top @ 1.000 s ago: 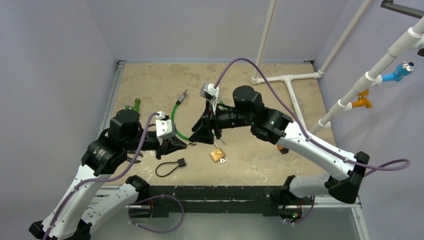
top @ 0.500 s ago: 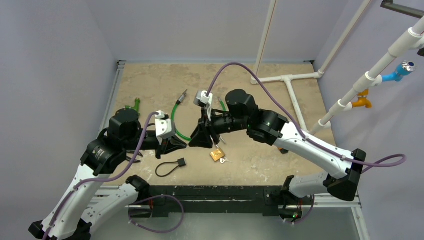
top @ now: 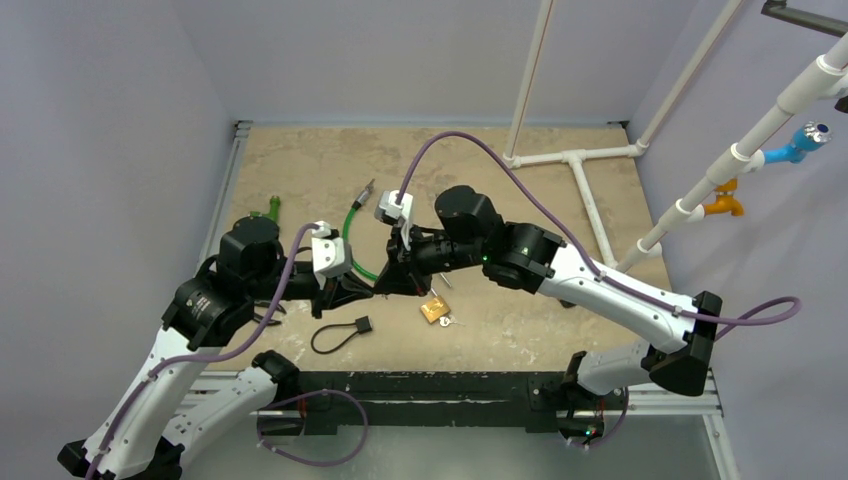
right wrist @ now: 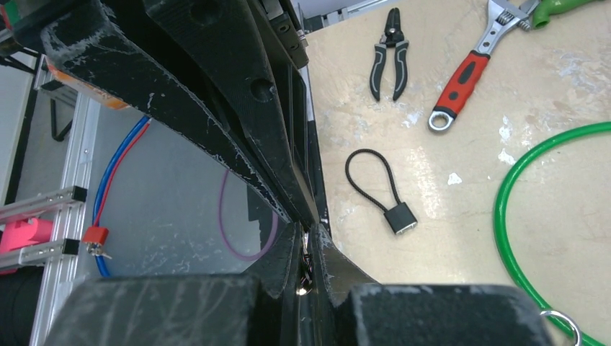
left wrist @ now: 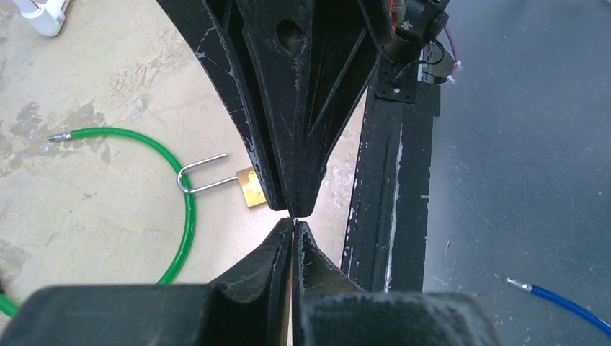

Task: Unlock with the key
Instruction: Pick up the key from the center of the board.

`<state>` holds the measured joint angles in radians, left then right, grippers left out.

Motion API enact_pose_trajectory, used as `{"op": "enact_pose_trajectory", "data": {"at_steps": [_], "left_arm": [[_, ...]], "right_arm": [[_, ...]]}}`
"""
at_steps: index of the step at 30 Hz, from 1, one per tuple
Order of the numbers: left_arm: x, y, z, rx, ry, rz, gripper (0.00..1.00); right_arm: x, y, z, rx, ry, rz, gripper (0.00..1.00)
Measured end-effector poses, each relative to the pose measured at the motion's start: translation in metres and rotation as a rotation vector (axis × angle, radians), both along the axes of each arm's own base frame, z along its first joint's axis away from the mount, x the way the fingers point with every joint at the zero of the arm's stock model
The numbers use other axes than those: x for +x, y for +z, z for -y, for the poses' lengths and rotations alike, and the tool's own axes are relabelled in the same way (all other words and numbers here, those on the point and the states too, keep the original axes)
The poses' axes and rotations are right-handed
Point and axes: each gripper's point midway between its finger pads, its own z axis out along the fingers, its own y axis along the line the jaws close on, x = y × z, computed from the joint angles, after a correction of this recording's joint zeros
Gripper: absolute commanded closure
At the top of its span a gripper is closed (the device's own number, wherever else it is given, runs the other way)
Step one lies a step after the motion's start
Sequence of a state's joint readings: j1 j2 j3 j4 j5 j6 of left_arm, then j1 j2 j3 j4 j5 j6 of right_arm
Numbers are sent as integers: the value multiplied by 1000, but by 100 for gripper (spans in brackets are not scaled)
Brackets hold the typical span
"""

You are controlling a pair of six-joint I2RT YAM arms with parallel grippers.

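The black left fingers (left wrist: 277,252) and black right fingers (right wrist: 331,268) are met tip to tip, each pair pinched closed; anything gripped cannot be told. The brass padlock (top: 434,310) is laid on the beige surface (top: 300,170) nearby.

Gold padlock (top: 434,311), green cable (top: 346,238)

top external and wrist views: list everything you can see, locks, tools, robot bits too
padlock: one, brass with silver shackle, mid table under the right arm
key: silver, count unclear, right beside the padlock
cable loop: one, green, behind the pincers
cable lock: one, black, near edge, left of the padlock
pliers: one, black, left side
wrench: one, red handle, beside the pliers
pipes: several, white, far right
table: one, beige
left pincer: black, shut, tip to tip with the other
right pincer: black, shut
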<state>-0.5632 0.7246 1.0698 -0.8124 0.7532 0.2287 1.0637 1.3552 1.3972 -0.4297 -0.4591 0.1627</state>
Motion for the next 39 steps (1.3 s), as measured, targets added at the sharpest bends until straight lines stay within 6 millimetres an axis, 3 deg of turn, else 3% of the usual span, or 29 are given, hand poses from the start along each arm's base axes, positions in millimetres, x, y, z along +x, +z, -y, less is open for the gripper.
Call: {"op": "enact_pose_trajectory", "data": {"at_steps": [5, 7, 10, 14, 21, 36, 39], "left_arm": [[0, 0, 0, 1, -1, -3, 100], [-1, 0, 0, 0, -2, -2, 94], [-2, 3, 0, -5, -8, 0, 77], [-8, 7, 1, -17, -32, -4, 73], [-15, 6, 0, -14, -64, -11, 72], [2, 14, 4, -20, -31, 42, 78], [-2, 15, 6, -29, -56, 32, 84]], "right_arm": [[0, 0, 0, -2, -9, 4, 100], [0, 0, 1, -3, -10, 5, 100], [0, 1, 2, -3, -14, 7, 100], [-1, 3, 5, -1, -15, 7, 100], [-4, 9, 10, 15, -15, 13, 100], [-8, 11, 11, 22, 4, 8, 100], [-9, 11, 11, 23, 7, 7, 100]]}}
